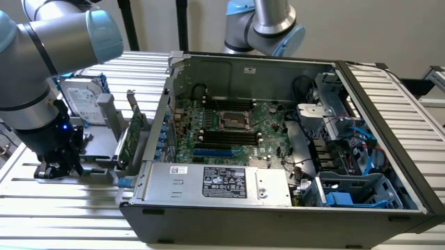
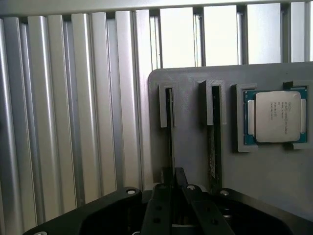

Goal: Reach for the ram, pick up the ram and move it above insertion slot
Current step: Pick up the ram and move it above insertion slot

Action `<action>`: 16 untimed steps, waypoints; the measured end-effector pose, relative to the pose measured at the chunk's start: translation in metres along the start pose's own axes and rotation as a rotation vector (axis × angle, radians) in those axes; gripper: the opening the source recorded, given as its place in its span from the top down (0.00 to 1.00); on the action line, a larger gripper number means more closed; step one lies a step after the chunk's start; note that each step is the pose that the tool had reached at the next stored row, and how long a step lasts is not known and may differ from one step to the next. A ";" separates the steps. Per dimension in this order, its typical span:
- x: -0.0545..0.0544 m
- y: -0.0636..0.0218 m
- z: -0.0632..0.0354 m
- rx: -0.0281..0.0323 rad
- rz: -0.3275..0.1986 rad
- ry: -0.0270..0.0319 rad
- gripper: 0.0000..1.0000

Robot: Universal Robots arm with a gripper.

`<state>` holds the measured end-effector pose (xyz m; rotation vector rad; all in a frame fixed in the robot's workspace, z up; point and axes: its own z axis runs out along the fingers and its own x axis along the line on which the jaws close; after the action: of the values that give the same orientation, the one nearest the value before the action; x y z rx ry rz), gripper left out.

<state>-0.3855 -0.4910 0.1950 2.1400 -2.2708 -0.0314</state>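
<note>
- Tool (image 2: pixel 175 183): at the end of the arm (image 1: pixel 41 78), low over the grey holder (image 2: pixel 190 147) and on the line of one of its narrow grooves. Its fingers are closed.
- Ram (image 2: pixel 170 132): a thin stick standing on edge in that same groove of the holder. Its long axis runs along the groove, straight out from the tool. The part nearest the tool is hidden beneath it.
- Second stick (image 2: pixel 212 147): in the neighbouring groove of the holder, parallel to the ram and just beside it. The tool is not centred on it.
- Processor chip (image 2: pixel 276 116): in a square recess of the holder, beyond the second stick and well clear of the tool.
- Expansion card (image 1: pixel 133 138): upright at the holder's edge, on the side facing the computer case (image 1: pixel 278 219).
- Insertion slot (image 1: pixel 230 139): one of several parallel black sockets inside the case, toward the exterior view's right of the holder and well apart from it. Its long axis lies across that view.
- Governing relation, as a judgement: the ram is directly under the tool's line, whereas the slot lies off to one side beyond the card and the case wall.
- Table (image 1: pixel 70 208): slatted metal, carrying both holder and case.
</note>
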 end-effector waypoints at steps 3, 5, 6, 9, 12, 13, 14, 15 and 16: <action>0.000 0.0000 0.0000 0.0000 0.000 -0.0015 0.86; 0.000 0.0000 0.0000 -0.0001 0.000 -0.0028 0.86; 0.000 0.0000 0.0000 -0.0001 0.000 -0.0031 0.86; 0.000 0.0000 0.0000 -0.0002 0.000 -0.0038 0.86; 0.000 0.0000 0.0000 -0.0001 0.000 -0.0041 0.86; 0.000 0.0000 0.0000 -0.0001 0.000 -0.0042 0.86; 0.000 0.0000 -0.0001 0.0000 0.000 -0.0043 0.86; 0.000 0.0000 -0.0005 -0.0001 0.000 -0.0042 0.86; 0.000 0.0000 -0.0009 -0.0002 0.000 -0.0041 0.86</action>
<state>-0.3855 -0.4911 0.1959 2.1423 -2.2725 -0.0361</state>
